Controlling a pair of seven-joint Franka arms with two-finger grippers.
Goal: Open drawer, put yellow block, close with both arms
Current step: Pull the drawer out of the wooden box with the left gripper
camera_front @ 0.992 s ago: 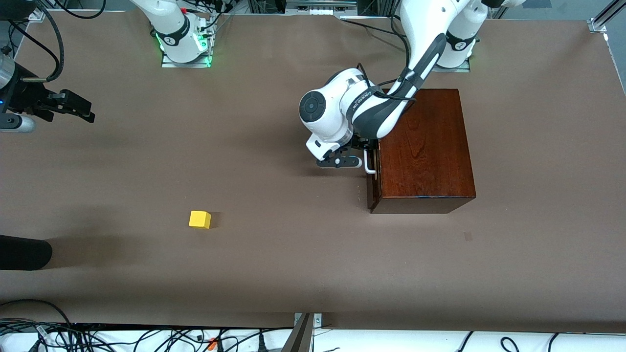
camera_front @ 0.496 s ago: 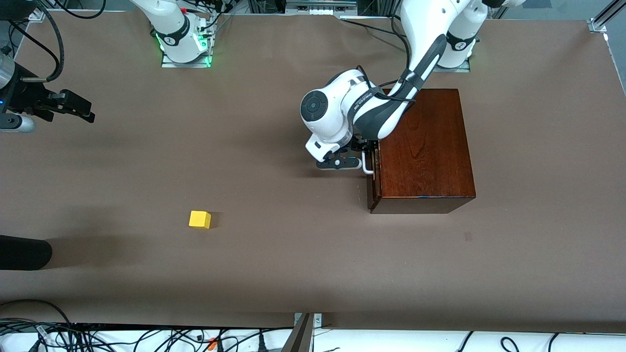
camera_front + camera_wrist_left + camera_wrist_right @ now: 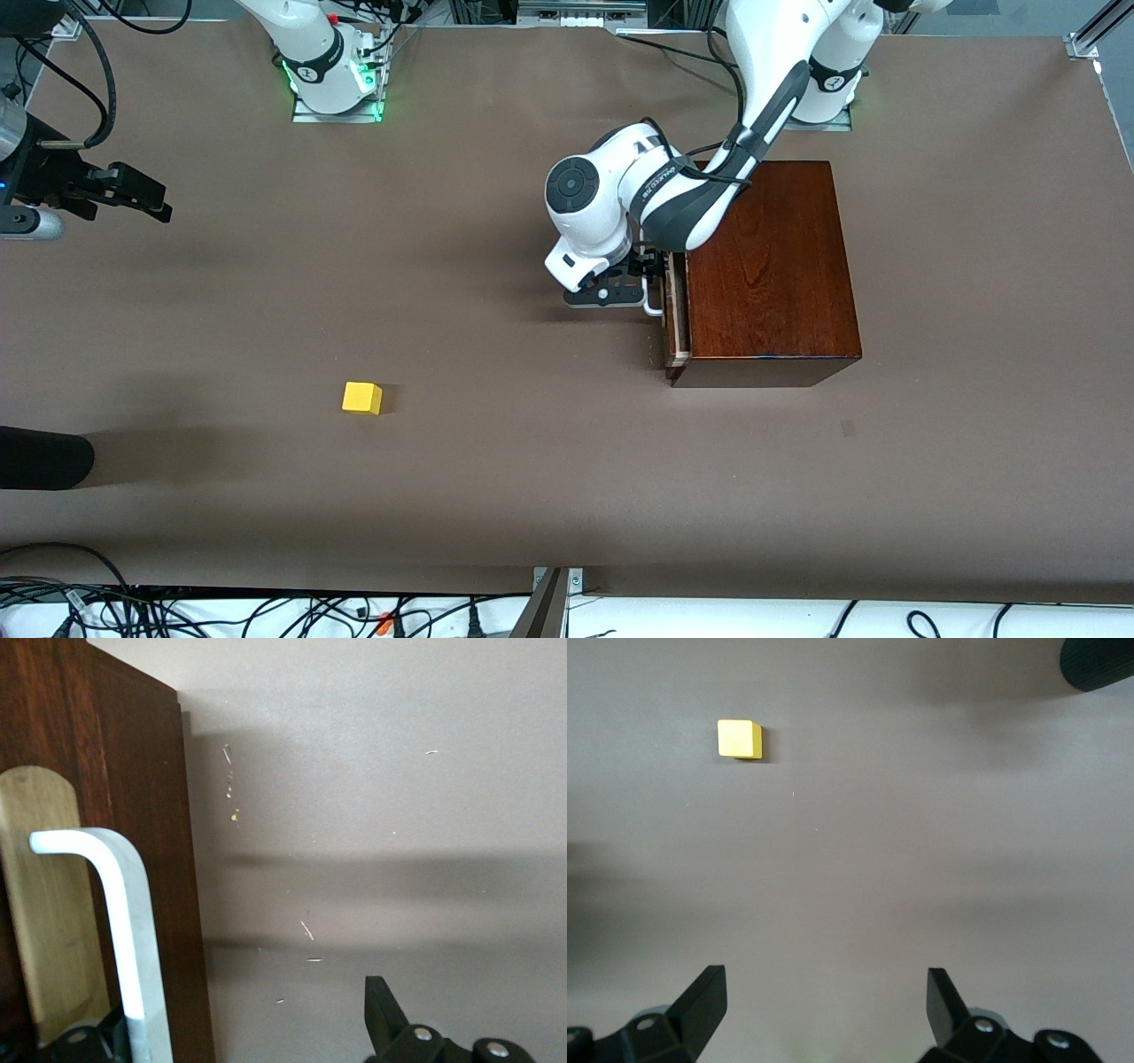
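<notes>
The drawer (image 3: 678, 310) shows a sliver of pale wood, barely open; the yellow block (image 3: 362, 398) lies well apart on the table.

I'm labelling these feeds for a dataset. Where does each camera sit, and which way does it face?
Front view: high across the table, facing both arms' bases; left gripper at the dark mahogany box's white U-shaped handle.
Left wrist view: on the left arm, facing that handle; one black fingertip shows.
Right wrist view: on the waiting right arm, facing the table; open right gripper.
Shared: small yellow cube.
</notes>
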